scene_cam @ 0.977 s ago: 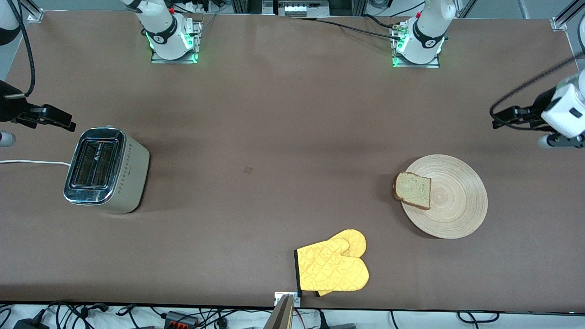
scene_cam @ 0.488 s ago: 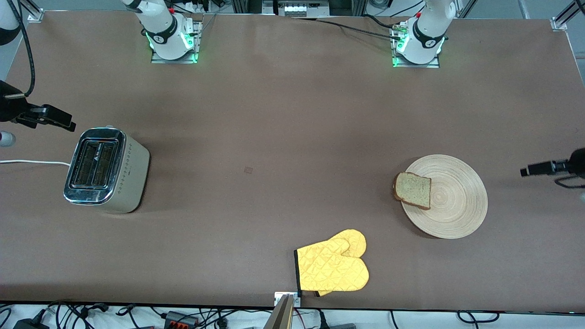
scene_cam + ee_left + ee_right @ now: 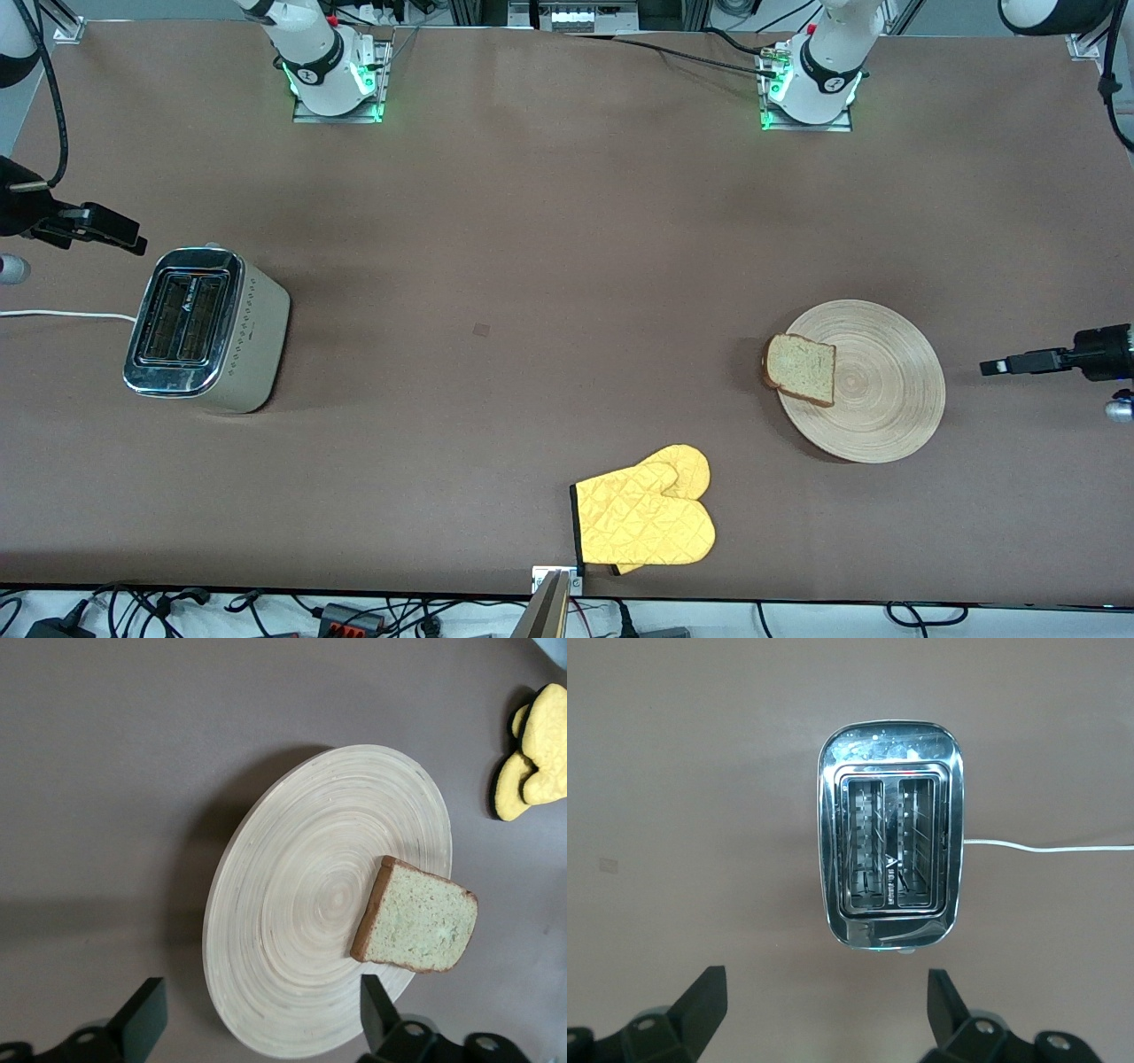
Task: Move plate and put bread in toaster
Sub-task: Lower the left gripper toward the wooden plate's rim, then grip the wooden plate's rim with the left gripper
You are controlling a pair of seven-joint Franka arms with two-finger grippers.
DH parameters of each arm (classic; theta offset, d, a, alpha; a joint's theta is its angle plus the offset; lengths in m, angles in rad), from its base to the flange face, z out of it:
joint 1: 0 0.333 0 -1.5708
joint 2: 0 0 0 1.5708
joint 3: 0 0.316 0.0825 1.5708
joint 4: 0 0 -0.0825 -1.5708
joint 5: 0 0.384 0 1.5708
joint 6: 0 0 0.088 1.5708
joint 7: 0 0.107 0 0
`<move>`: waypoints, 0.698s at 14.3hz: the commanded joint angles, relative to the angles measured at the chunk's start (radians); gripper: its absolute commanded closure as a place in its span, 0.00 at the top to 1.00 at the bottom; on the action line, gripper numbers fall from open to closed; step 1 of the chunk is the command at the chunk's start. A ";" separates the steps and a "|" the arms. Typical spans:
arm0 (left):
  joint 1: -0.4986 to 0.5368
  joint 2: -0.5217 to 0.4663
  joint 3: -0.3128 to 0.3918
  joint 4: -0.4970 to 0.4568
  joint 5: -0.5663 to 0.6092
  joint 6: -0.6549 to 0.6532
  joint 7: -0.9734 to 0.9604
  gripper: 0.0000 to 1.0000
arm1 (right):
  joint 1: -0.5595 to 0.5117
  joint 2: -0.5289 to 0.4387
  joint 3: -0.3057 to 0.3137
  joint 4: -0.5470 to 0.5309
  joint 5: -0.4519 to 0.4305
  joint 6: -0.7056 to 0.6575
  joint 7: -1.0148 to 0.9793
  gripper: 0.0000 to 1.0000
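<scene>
We're in a robotics lab here: two arm bases (image 3: pixel 332 75) bolted onto a wide brown table (image 3: pixel 532 221), green lights glowing, aluminium framing (image 3: pixel 567 13) along one edge and loose cables (image 3: pixel 354 611) trailing along the other.

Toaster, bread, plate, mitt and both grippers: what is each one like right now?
toaster: upright, both slots empty.
bread: lying on the plate's edge, overhanging.
plate: flat on the table.
oven mitt: flat, untouched.
left gripper: open, empty, beside the plate.
right gripper: open, empty, waiting by the toaster.
</scene>
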 commanded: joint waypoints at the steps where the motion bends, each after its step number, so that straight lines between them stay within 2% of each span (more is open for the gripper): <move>1: 0.014 0.082 -0.013 0.028 -0.130 0.007 0.066 0.88 | -0.001 0.003 0.000 0.018 0.013 -0.018 -0.012 1.00; 4: 0.021 0.163 -0.013 0.017 -0.229 0.010 0.236 0.79 | -0.001 0.004 0.000 0.018 0.013 -0.018 -0.012 1.00; 9: 0.020 0.173 -0.011 0.019 -0.229 0.010 0.277 0.75 | -0.001 0.003 0.000 0.018 0.011 -0.018 -0.012 1.00; 10: 0.021 0.177 -0.011 0.019 -0.229 0.010 0.277 0.72 | -0.001 0.003 0.000 0.018 0.013 -0.018 -0.012 1.00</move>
